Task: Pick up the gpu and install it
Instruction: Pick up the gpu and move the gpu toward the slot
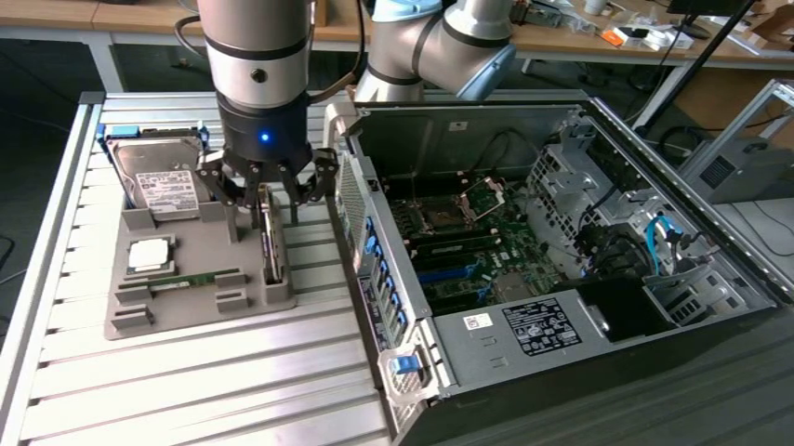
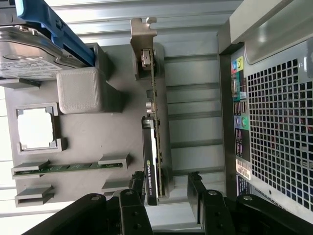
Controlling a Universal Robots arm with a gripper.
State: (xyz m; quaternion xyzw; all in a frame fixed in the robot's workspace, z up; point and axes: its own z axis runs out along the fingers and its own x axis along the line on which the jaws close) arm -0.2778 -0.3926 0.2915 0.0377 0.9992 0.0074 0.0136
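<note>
The gpu (image 1: 270, 243) stands on its long edge in a slot of the grey holder tray (image 1: 186, 311), left of the open computer case (image 1: 522, 232) in the exterior view. My gripper (image 1: 264, 190) hangs straight above the card, open, its dark fingers (image 1: 310, 181) spread to either side of it. In the wrist view the gpu (image 2: 152, 132) runs lengthwise, with a silver bracket (image 2: 143, 34) at one end. My gripper (image 2: 165, 188) straddles the other end by the NVIDIA label. One finger (image 2: 134, 192) sits close beside the card and the other stands apart from it.
The tray also carries a silver hard drive (image 1: 162, 181), a square CPU (image 1: 149, 253) and a green RAM stick (image 1: 192, 279). The case's rear wall (image 1: 372, 251) rises right next to the tray. Blue expansion slots (image 1: 453, 269) lie on the motherboard inside.
</note>
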